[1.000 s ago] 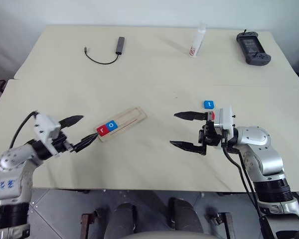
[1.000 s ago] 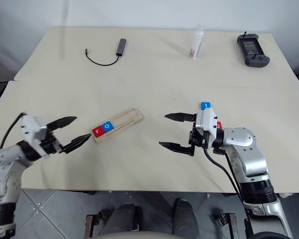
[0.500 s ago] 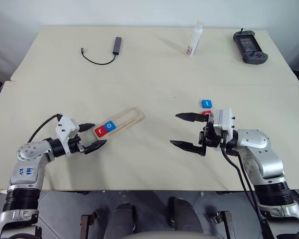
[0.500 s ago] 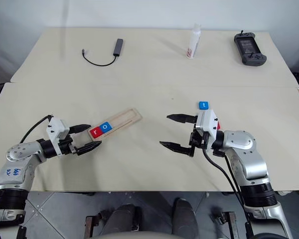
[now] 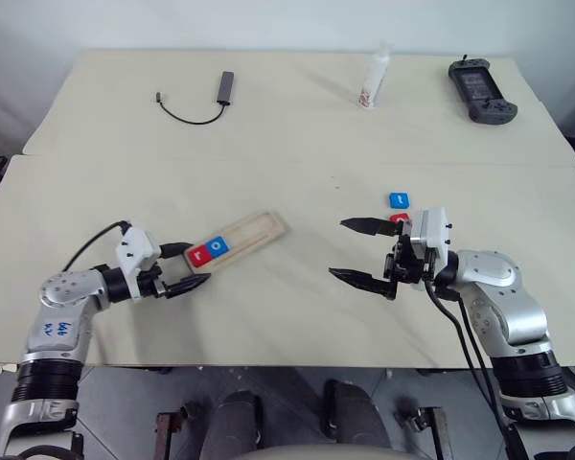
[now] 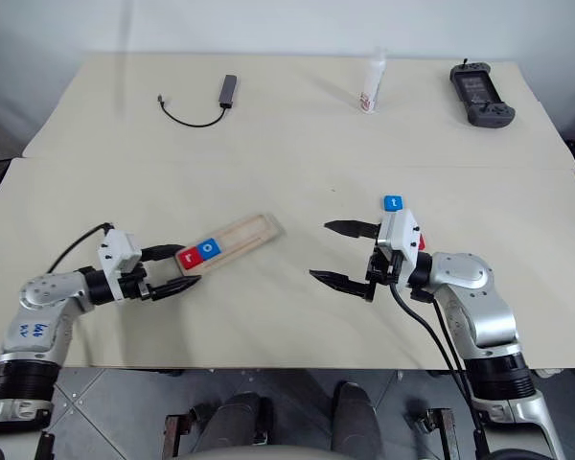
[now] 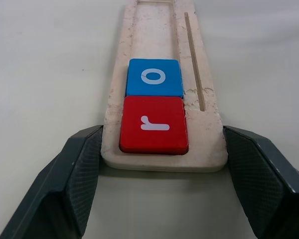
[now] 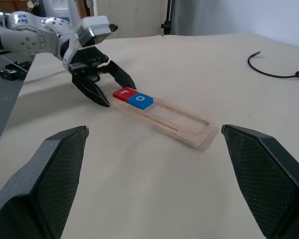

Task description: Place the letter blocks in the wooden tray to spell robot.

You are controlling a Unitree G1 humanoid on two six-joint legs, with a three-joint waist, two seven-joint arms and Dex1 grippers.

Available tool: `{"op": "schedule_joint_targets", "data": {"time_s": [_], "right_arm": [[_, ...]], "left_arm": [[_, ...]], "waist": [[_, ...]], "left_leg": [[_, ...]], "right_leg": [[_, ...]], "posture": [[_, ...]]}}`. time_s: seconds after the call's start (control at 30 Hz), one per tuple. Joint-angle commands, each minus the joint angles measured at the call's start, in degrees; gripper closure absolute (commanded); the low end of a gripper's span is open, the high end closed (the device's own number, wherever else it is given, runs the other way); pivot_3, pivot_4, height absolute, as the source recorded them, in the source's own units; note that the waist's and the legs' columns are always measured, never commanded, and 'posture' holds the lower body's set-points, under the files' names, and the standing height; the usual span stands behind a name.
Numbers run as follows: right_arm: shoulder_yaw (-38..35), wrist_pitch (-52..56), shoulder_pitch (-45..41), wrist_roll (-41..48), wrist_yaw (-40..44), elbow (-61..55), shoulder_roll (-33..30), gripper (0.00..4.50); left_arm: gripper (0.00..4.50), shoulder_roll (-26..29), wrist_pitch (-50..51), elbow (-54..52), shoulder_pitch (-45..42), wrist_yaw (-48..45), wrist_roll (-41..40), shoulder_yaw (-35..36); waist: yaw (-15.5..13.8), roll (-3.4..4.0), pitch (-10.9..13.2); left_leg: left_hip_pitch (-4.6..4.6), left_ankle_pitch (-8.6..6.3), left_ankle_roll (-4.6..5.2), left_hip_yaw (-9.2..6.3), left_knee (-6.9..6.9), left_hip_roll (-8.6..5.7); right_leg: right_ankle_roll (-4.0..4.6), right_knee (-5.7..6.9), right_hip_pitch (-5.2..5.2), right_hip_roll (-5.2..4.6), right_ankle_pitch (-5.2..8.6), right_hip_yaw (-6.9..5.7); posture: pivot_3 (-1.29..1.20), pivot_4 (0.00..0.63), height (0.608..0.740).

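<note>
Wooden tray [image 5: 238, 237] lay angled on the counter [image 5: 287, 134], left of centre. Its near-left end held red "r" block [image 7: 154, 125] then blue "o" block [image 7: 154, 77]. Blue "t" block [image 5: 400, 200] sat right. Left gripper [image 5: 186, 268] low, jaws apart, straddling the tray's near end. Right gripper [image 5: 358, 251] pointed left, jaws wide, empty.

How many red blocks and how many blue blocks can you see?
Red blocks: 2, the r block in the wooden tray and a partly hidden red block lying loose.
Blue blocks: 2, the o block in the tray and the t block lying loose.
Total: 4 blocks in sight.
</note>
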State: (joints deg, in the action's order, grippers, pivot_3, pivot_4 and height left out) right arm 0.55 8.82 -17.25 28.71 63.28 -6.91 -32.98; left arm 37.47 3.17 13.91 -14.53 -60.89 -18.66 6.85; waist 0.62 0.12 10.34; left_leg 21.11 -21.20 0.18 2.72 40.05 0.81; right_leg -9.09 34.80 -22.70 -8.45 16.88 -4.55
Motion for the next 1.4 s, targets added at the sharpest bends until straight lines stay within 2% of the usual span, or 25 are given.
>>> {"op": "schedule_joint_targets", "data": {"time_s": [0.03,0.2,0.33,0.63,0.67,0.73,0.77,0.97,1.07,1.17,1.27,1.4], "right_arm": [[-4.05,-1.06,2.38,0.25,-0.59,-3.01,-2.24,0.0],[-8.21,-3.1,9.26,-1.32,-1.28,-5.37,-5.33,0.0],[-14.57,-1.96,16.52,0.13,-4.31,-9.19,-6.44,0.0],[-18.21,0.11,22.61,1.19,-7.79,-12.98,-5.98,0.0],[-18.21,0.14,22.91,1.22,-8.04,-13.26,-5.86,0.0],[-18.37,0.11,23.63,1.21,-8.55,-13.66,-5.65,0.0],[-18.73,0.0,24.1,1.18,-9.14,-13.78,-5.37,0.0],[-23.83,-0.2,28.29,1.84,-14.53,-14.07,-3.05,0.0],[-28.74,-1.76,31.59,3.1,-16.54,-14.19,-1.01,0.0],[-32.72,-4.73,35.35,1.96,-17.7,-13.75,0.87,0.0],[-34.36,-6.87,37.5,0.65,-19.02,-12.84,2.23,0.0],[-34.5,-8.01,37.64,0.0,-20.29,-10.97,2.8,0.0]], "left_arm": [[1.09,-0.44,-0.46,-3.31,-1.54,-3.57,-0.77,-2.75],[1.09,-1.5,0.05,-4.24,-6.99,-5.76,4.15,-10.79],[1.09,-5.11,-2.75,-0.67,-13.15,-8.05,8.05,-17.37],[1.09,-9.46,-5.75,7.64,-18.76,-9.38,11.01,-20.96],[0.74,-9.8,-6.08,8.07,-18.89,-9.32,11.01,-20.89],[0.11,-10.49,-6.05,8.46,-18.88,-9.87,10.15,-20.45],[0.05,-10.86,-6.64,8.45,-18.68,-9.97,9.3,-19.69],[0.05,-9.27,-10.21,10.95,-17.13,-11.16,5.99,-14.28],[0.05,-7.35,-12.37,10.49,-14.7,-15.21,1.59,-10.46],[0.05,-6.27,-13.13,9.9,-12.97,-15.26,-2.41,-5.34],[0.05,-5.46,-14.63,9.7,-11.84,-13.04,-3.49,-1.22],[0.05,-3.93,-11.16,6.66,-8.83,-12.31,-5.28,0.99]], "waist": [[-0.63,0.0,0.0],[-1.48,0.0,0.0],[-2.1,-0.01,0.0],[-1.93,-0.01,0.0],[-1.98,-0.01,0.0],[-1.99,-0.01,0.0],[-2.04,-0.01,0.0],[-2.09,-0.01,0.0],[-1.94,0.0,0.0],[-1.96,0.0,0.0],[-1.98,0.0,0.0],[-1.88,0.01,-0.01]], "left_leg": [[0.0,0.0,0.01,0.01,0.0,0.0],[0.02,0.0,0.01,0.02,0.02,-0.02],[0.01,-0.01,0.02,0.06,0.02,-0.05],[-0.05,0.01,0.05,0.16,0.07,0.0],[-0.05,0.01,0.05,0.16,0.08,0.0],[-0.04,0.01,0.05,0.14,0.08,0.0],[-0.04,0.01,0.05,0.14,0.08,0.0],[-0.01,0.0,0.06,0.11,0.06,-0.01],[-0.03,0.0,0.05,0.12,0.04,0.0],[-0.03,0.0,0.05,0.12,0.03,0.01],[-0.05,0.0,0.06,0.1,0.06,0.01],[-0.09,-0.01,0.07,0.11,0.04,0.01]], "right_leg": [[0.0,-0.01,0.0,0.0,0.0,0.0],[0.0,-0.02,0.01,0.01,0.0,0.0],[-0.02,-0.03,0.01,0.01,-0.01,0.0],[-0.06,-0.03,0.05,0.05,-0.03,0.05],[-0.06,-0.03,0.05,0.05,-0.03,0.06],[-0.06,-0.02,0.05,0.05,-0.03,0.06],[-0.06,-0.03,0.05,0.05,-0.03,0.06],[-0.06,-0.05,0.04,0.05,-0.03,0.05],[-0.06,-0.04,0.04,0.05,-0.03,0.05],[-0.06,-0.05,0.04,0.05,-0.03,0.05],[-0.06,-0.05,0.09,0.05,-0.03,0.06],[-0.06,-0.03,0.09,0.05,-0.03,0.08]], "posture": [[0.0,0.15,0.74],[0.0,0.15,0.74],[0.0,0.15,0.74],[0.0,0.15,0.74],[0.0,0.15,0.74],[0.0,0.15,0.74],[0.0,0.15,0.74],[0.0,0.15,0.74],[0.0,0.15,0.74],[0.0,0.15,0.74],[0.0,0.15,0.74],[0.0,0.15,0.74]]}}
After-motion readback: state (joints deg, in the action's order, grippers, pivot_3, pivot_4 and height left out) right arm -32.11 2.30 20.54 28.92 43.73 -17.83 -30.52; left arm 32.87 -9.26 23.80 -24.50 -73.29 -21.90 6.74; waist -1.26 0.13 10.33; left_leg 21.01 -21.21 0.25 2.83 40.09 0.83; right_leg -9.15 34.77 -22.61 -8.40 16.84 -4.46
